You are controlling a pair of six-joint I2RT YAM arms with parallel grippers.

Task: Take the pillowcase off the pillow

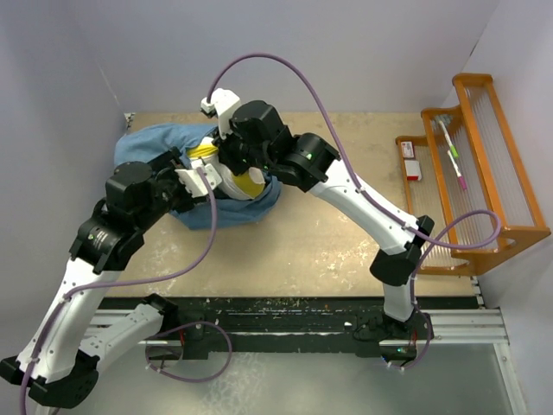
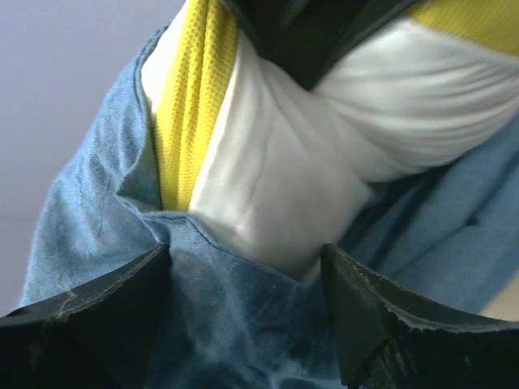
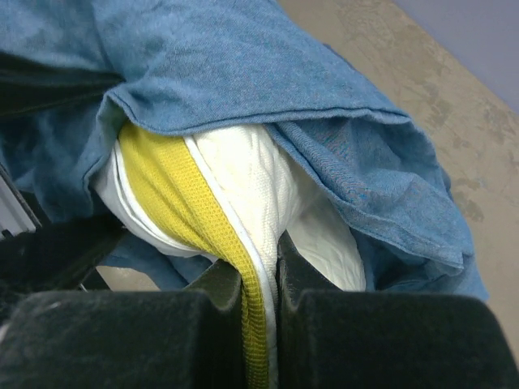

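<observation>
The slate-blue pillowcase (image 1: 151, 143) lies bunched at the table's far left. The cream pillow (image 1: 249, 183) with its yellow band pokes out of the open end. My right gripper (image 1: 226, 169) is shut on the pillow's yellow-banded edge; in the right wrist view the band (image 3: 174, 190) runs down between the closed fingers (image 3: 261, 271), with the pillowcase (image 3: 243, 65) draped over the pillow (image 3: 247, 166). My left gripper (image 1: 192, 179) is open, its fingers (image 2: 246, 259) straddling the pillowcase hem (image 2: 227, 300) just below the pillow (image 2: 276, 178). The white tag is hidden.
An orange wire rack (image 1: 484, 164) stands at the table's right side with pens (image 1: 454, 156) on it, and a small white and red box (image 1: 411, 162) sits beside it. Walls close the left and back. Bare tan tabletop (image 1: 328, 242) spreads in the middle.
</observation>
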